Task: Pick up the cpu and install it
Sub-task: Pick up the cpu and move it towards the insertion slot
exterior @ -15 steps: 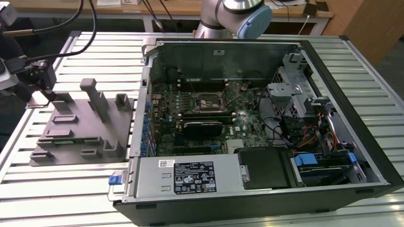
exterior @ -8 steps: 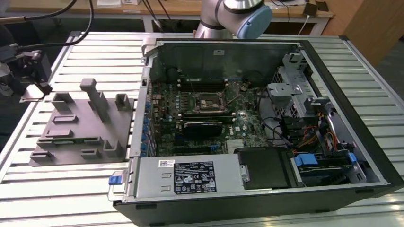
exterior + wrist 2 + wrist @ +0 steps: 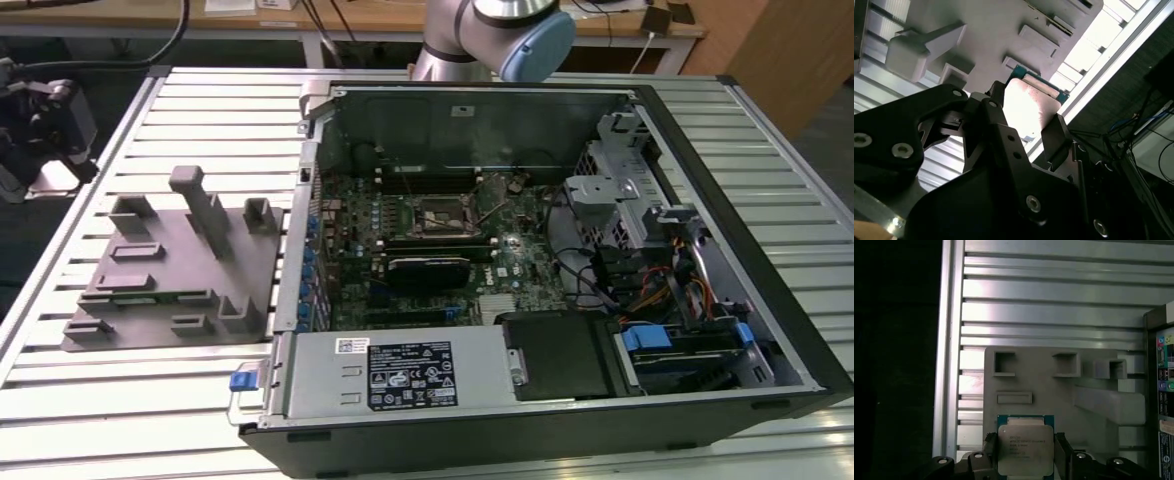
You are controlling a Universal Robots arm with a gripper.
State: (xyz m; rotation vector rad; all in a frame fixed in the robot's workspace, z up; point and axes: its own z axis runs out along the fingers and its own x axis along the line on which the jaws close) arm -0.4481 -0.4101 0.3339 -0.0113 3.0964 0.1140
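Clamps the cpu (image 3: 1025, 452) between the closed-in fingers of the gripper (image 3: 1025, 446) in both wrist views, above the grey fixture (image 3: 160, 270) lying, in the exterior view, at nine o'clock of the computer case (image 3: 467, 120).

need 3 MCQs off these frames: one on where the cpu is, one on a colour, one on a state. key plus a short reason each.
1. Where is the cpu?
A) seated in the socket
B) on the floor
C) between the fingers of the pincer, over the grey fixture

2. What colour is the cpu's rim?
A) green
B) red
C) yellow

3. The side of the computer case is:
A) closed
B) open, with the motherboard exposed
C) taped over

Key:
1 C: both wrist views show fingers flanking it, with the fixture behind.
2 A: the first wrist view shows a green edge round the silvery top.
3 B: the exterior view looks straight onto the board.
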